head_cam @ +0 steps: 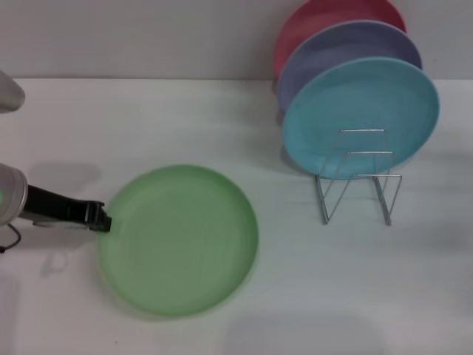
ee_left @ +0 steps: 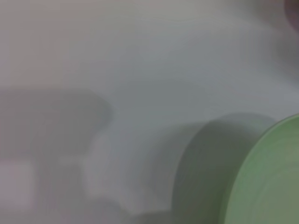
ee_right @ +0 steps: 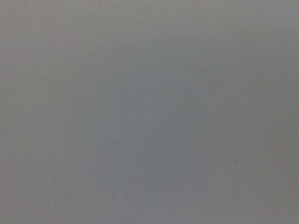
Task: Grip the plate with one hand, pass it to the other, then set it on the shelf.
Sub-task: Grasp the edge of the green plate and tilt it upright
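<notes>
The left black two-finger gripper (head_cam: 102, 217) on its slim silver wrist sits at the left edge of the round light-green matte plate (head_cam: 179, 238). Its tip touches the rim, and it looks closed on the rim, though how tight is hard to see. The plate lies on the white worktop (head_cam: 148, 118), a bit blurry at its near side, so it may be just lifting. To do this step well, the gripper should pinch the rim firmly and lift slowly, keeping the plate level so it does not slip out. The thin silver wire dish rack (head_cam: 358, 177) stands well apart to the right, with a sky-blue plate (head_cam: 362, 111), a lavender plate (head_cam: 332, 48) and a red plate (head_cam: 318, 15) standing in it. The right gripper is not seen
</notes>
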You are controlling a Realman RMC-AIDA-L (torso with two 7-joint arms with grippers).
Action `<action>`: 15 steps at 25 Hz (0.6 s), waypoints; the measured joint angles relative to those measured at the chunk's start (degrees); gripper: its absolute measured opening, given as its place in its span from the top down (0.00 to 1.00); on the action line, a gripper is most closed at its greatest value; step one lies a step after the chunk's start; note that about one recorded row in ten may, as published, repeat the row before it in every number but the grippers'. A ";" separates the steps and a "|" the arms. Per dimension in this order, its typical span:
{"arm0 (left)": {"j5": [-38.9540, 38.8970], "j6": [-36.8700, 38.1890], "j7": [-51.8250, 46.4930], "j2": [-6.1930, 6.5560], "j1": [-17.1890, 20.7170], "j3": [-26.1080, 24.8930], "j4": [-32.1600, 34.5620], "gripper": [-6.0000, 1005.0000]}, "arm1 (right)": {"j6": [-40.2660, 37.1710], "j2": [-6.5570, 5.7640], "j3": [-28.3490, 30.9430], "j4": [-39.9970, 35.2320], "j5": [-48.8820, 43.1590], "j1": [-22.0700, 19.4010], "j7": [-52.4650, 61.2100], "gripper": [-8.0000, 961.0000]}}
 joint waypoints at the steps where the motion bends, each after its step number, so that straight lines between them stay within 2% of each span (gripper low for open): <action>1: 0.00 0.00 0.00 0.00 0.00 0.00 0.00 0.96 | 0.00 0.00 0.00 0.00 0.00 0.00 0.00 0.35; 7: -0.15 5.27 1.05 -0.17 0.12 -0.12 -0.79 0.96 | 0.00 0.04 0.01 0.00 0.09 -0.12 0.02 0.35; 15: -1.03 8.35 2.26 -0.24 0.28 -0.19 -1.59 0.96 | -0.02 0.04 0.09 0.00 0.18 -0.41 0.06 0.35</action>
